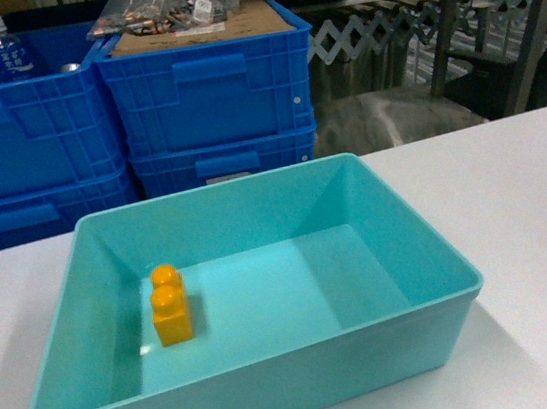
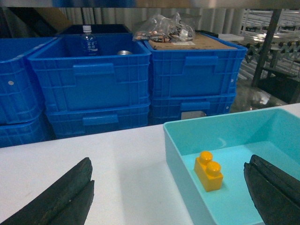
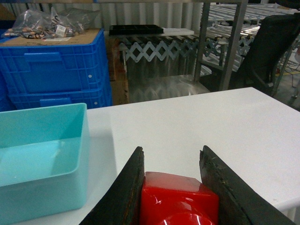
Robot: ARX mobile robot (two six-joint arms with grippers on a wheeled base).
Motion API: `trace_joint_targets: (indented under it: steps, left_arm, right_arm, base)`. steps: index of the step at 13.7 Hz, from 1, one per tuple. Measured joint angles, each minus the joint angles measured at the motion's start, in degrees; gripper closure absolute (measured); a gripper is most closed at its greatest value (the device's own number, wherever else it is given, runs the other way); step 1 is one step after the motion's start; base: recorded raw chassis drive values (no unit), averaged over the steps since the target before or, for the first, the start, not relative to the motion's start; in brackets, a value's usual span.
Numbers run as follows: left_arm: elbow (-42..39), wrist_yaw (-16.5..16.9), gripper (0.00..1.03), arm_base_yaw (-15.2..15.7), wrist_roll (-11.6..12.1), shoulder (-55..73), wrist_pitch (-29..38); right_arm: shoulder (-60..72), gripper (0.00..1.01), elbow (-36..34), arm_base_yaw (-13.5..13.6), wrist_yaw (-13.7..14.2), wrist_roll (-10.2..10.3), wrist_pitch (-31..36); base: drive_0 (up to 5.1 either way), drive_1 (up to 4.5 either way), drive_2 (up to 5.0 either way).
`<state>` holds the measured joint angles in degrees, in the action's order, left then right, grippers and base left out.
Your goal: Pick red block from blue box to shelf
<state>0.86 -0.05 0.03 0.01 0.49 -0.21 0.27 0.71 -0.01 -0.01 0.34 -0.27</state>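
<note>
Red block [image 3: 180, 199] sits clamped between the right gripper [image 3: 173, 187] fingers, held over the white table [image 3: 225, 122] outside the blue box [image 3: 42, 154]. Extraction appears complete; transport is the step in hand. Only an orange-yellow two-stud brick [image 1: 170, 305] remains in the box. The left gripper [image 2: 168, 197] hangs with jaws spread wide, empty. The next move calls for carrying the block toward the steel shelf [image 3: 234, 42] beyond the table and releasing it on a tier.

two-stud brick [image 1: 170, 305] in tub [image 1: 430, 244] | crates [image 1: 207, 82] behind | block [image 3: 178, 199] in right tool [image 3: 173, 187]
</note>
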Motion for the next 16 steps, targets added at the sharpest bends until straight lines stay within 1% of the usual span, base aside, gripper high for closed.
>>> trace_joint_targets:
  steps: [16]
  left_arm:
    - [0.00,0.00,0.05,0.00,0.00,0.00,0.00]
  right_arm:
    - [0.00,0.72,0.00,0.00,0.00,0.00,0.00]
  base:
    - [-1.4,-1.40,-1.4]
